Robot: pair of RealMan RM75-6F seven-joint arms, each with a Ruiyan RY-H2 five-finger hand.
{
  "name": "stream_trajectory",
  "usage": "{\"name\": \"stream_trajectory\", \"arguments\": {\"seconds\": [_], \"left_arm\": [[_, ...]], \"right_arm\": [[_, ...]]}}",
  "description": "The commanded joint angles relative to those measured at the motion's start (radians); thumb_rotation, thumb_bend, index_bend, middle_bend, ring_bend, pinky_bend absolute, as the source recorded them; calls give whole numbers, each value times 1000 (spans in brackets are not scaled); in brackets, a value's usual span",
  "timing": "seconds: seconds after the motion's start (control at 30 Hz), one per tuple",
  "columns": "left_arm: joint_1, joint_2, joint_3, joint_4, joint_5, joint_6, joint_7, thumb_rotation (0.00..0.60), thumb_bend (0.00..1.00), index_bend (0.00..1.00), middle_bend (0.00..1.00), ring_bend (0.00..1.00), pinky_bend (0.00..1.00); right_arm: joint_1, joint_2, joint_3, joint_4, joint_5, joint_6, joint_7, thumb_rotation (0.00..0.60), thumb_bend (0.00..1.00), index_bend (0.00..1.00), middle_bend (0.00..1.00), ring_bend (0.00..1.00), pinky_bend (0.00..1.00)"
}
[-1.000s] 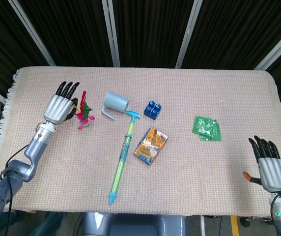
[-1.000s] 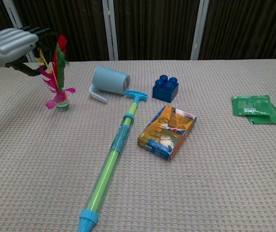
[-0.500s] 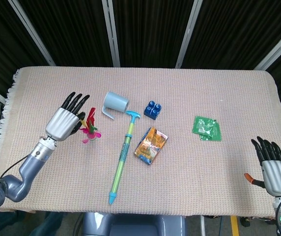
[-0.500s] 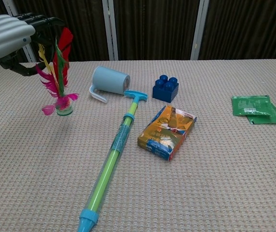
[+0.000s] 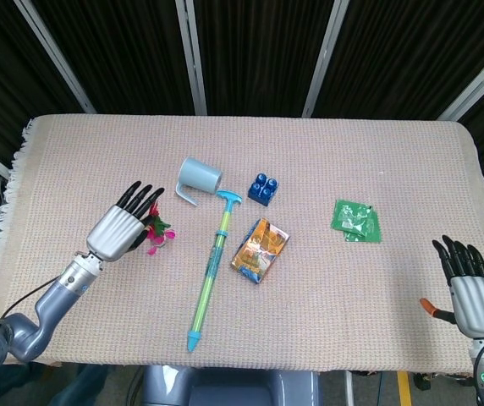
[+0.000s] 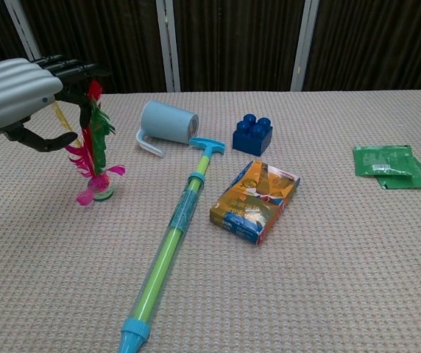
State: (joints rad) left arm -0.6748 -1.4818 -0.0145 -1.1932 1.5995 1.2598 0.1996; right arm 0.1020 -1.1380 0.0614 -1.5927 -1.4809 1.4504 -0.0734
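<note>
We see the shuttlecock point(image 6: 95, 165) leftmost on the table point(image 6: 343, 279), the cup point(image 6: 168, 122) behind it, the pump point(image 6: 172, 233) between it and the box point(image 6: 255, 201); block point(image 6: 252, 135) behind, packets point(image 6: 392, 166) far right.

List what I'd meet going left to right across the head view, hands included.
Left hand → feather shuttlecock → grey cup → blue block → green packets → right hand.

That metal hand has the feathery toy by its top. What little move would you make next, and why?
Probably open the left hand further and draw it away. It pinches the feathered shuttlecock by its feather tips, and the base seems at or just above the cloth; I cannot tell whether it touches. The blue cup and water pump toy lie apart to its right.
</note>
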Motion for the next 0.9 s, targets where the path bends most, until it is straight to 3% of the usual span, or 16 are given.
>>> {"name": "stream_trajectory", "arguments": {"seconds": [0.03, 0.1, 0.17, 0.4, 0.5, 0.6, 0.77, 0.9], "left_arm": [[14, 18, -10, -26, 8, 32, -16, 600, 309, 268, 0, 0, 0], [24, 35, -19, -56, 8, 53, -32, 600, 198, 86, 0, 0, 0], [35, 60, -29, -93, 11, 83, -54, 600, 136, 7, 0, 0, 0], [152, 226, -38, -319, -48, 192, -21, 597, 115, 0, 0, 0, 0], [274, 349, 15, -516, -173, 210, 50, 600, 133, 0, 0, 0, 0], [357, 403, 48, -636, -247, 246, 77, 596, 147, 0, 0, 0, 0], [466, 407, 89, -702, -292, 300, 40, 596, 152, 0, 0, 0, 0], [489, 396, 78, -697, -271, 328, 65, 594, 154, 0, 0, 0, 0]], "right_arm": [[1, -2, 0, 1, 0, -2, -3, 600, 116, 0, 0, 0, 0], [3, -3, 0, 2, 0, -4, -4, 600, 116, 0, 0, 0, 0], [4, -4, 1, 2, 1, -7, -6, 600, 116, 0, 0, 0, 0], [4, 1, 6, -3, 23, -18, -6, 600, 117, 0, 0, 0, 0], [7, 4, 12, 0, 45, -33, -13, 600, 117, 0, 0, 0, 0], [10, 2, 15, 0, 59, -43, -25, 600, 117, 0, 0, 0, 0], [14, 8, 8, -15, 56, -58, -30, 600, 117, 0, 0, 0, 0], [11, 8, 0, -17, 32, -45, -33, 600, 117, 0, 0, 0, 0]]}}
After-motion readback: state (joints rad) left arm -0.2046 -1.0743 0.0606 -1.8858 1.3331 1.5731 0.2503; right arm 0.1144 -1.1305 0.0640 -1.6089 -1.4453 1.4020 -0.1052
